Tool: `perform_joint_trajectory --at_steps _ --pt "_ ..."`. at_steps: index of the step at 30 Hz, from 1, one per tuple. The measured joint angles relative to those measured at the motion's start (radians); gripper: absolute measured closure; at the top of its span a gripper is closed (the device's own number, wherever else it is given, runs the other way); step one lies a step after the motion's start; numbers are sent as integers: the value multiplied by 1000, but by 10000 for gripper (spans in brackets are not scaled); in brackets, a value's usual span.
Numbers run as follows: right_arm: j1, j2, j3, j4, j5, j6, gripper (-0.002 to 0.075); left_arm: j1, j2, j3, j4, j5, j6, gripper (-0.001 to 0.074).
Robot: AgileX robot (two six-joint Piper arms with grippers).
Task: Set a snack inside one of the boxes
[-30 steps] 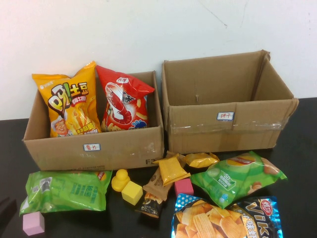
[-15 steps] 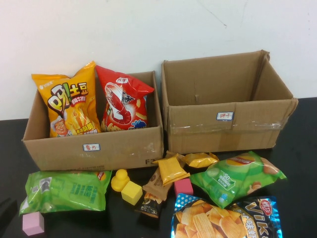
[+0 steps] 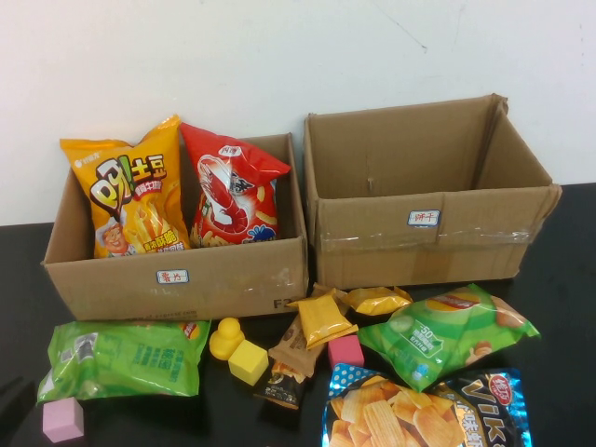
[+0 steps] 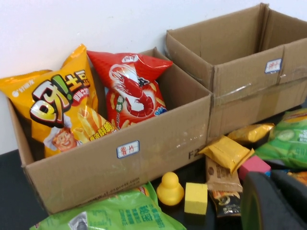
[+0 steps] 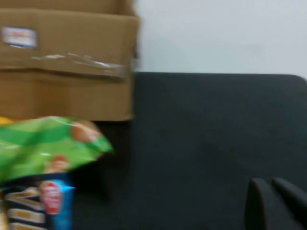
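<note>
A yellow chip bag and a red shrimp-cracker bag are held upright in the left box. Snack packets are spread on the black table before the right box, a green bag among them. The left gripper is seen high above the table, the right gripper over bare table; both claws are shut.

Yellow rubber duck touching yellow cube; pink cubes on black table.

Left gripper high above table's near-left edge, right gripper off right
</note>
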Motion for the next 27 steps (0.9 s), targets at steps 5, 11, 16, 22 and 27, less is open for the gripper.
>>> perform_joint_trajectory --at_steps 5,11,16,22,27 --pt "-34 -20 0 -13 44 -2 727 0 0 0 -2 14 0 738" --pt "-8 -19 0 -13 84 17 727 0 0 0 -2 20 0 738" --pt "-4 -19 0 -13 85 22 727 0 0 0 -2 26 0 737" --pt "-4 -19 0 -13 85 22 727 0 0 0 -2 31 0 738" --pt "-4 -19 -2 -13 88 22 727 0 0 0 -2 33 0 738"
